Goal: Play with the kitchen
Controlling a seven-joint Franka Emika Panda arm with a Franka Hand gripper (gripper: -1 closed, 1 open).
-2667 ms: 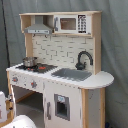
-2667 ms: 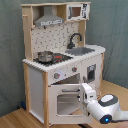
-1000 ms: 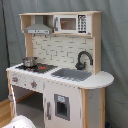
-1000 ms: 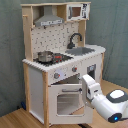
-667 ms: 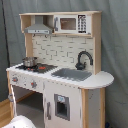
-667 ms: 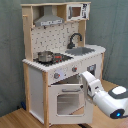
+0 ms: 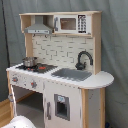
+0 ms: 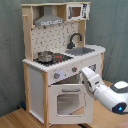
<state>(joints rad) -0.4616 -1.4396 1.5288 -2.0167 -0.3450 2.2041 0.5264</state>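
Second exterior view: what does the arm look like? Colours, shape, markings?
The arm is glossy white, made of thick rounded tubular links, with a bulbous joint housing at the second exterior view's lower right carrying a dark patch and a small blue light. No cables or lettering are discernible. The claw is white, at the arm's end.

Looked like a lab or studio setup, not anyone's home. A grey curtain (image 7: 114,60) hung behind everything, filling the background in both exterior views. The toy kitchen (image 8: 60,65) stood alone on a wood floor (image 8: 15,119), slightly left of centre in the second exterior view, with a white robot arm (image 8: 102,90) at lower right.
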